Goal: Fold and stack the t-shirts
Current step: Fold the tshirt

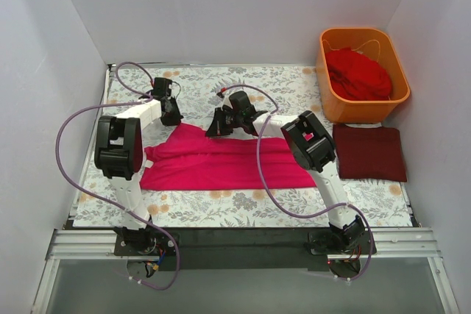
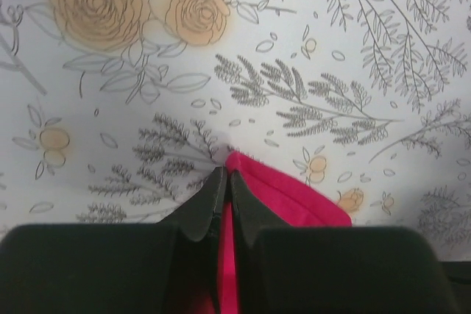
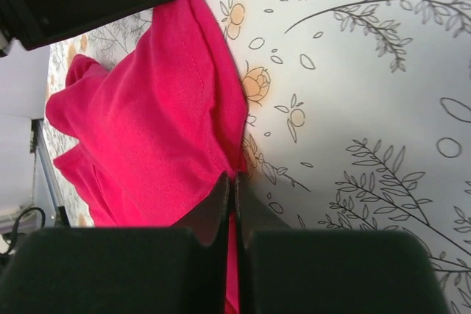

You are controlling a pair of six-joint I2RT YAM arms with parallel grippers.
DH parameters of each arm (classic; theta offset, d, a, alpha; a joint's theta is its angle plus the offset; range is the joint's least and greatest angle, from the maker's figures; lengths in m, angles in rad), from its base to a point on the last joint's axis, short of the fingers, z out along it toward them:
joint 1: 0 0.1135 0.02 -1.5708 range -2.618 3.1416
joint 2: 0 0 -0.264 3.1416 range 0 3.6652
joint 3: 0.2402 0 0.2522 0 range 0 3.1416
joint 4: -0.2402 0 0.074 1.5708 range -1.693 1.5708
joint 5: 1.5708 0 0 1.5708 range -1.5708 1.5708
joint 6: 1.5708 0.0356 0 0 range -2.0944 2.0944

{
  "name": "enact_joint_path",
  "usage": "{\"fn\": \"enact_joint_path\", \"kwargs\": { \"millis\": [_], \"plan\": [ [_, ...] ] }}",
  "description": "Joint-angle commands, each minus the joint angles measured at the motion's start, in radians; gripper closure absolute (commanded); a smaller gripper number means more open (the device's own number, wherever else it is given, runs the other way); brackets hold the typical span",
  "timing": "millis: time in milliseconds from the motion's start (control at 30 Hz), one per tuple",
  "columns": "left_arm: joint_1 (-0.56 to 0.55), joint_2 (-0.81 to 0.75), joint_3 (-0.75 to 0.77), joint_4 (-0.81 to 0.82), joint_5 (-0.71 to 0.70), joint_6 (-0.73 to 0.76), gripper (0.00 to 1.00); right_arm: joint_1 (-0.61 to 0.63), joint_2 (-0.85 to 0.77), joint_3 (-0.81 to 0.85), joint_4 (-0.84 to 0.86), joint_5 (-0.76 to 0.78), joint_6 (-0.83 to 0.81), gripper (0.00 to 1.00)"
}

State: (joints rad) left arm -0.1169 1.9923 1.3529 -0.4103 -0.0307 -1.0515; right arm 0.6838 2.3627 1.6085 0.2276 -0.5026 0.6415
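Observation:
A bright magenta-pink t-shirt [image 1: 221, 163] lies partly folded in the middle of the floral cloth. My left gripper [image 1: 171, 115] sits at its far left corner, shut on the shirt's edge [image 2: 294, 196]; pink fabric shows between the fingers [image 2: 210, 200]. My right gripper [image 1: 221, 124] is at the far edge a little to the right, shut on the shirt's hem [image 3: 184, 108]. A dark maroon t-shirt [image 1: 369, 152] lies folded at the right. A scarlet t-shirt [image 1: 358, 73] is bunched inside the orange tub [image 1: 327, 97].
The grey floral-print cloth [image 1: 280, 86] covers the table. White walls enclose the back and both sides. Purple cables loop off both arms over the cloth. The orange tub stands at the back right corner, just behind the maroon shirt.

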Motion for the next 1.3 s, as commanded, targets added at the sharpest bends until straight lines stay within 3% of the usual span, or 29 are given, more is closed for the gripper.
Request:
{"fn": "enact_joint_path", "kwargs": {
  "millis": [0, 267, 667, 1267],
  "plan": [
    [-0.006, -0.147, -0.029, -0.059, -0.017, -0.004, 1.00, 0.017, -0.098, -0.001, -0.011, -0.042, -0.080, 0.99],
    [-0.006, -0.374, -0.144, -0.140, -0.029, -0.041, 1.00, 0.059, -0.210, -0.093, -0.019, -0.056, -0.186, 0.99],
    [-0.006, -0.585, -0.314, -0.249, 0.029, -0.137, 1.00, 0.123, -0.321, -0.217, -0.092, -0.031, -0.318, 0.98],
    [-0.009, -0.863, -0.574, -0.357, 0.121, -0.332, 1.00, 0.175, -0.339, -0.266, -0.185, -0.056, -0.450, 0.90]
  ]
}}
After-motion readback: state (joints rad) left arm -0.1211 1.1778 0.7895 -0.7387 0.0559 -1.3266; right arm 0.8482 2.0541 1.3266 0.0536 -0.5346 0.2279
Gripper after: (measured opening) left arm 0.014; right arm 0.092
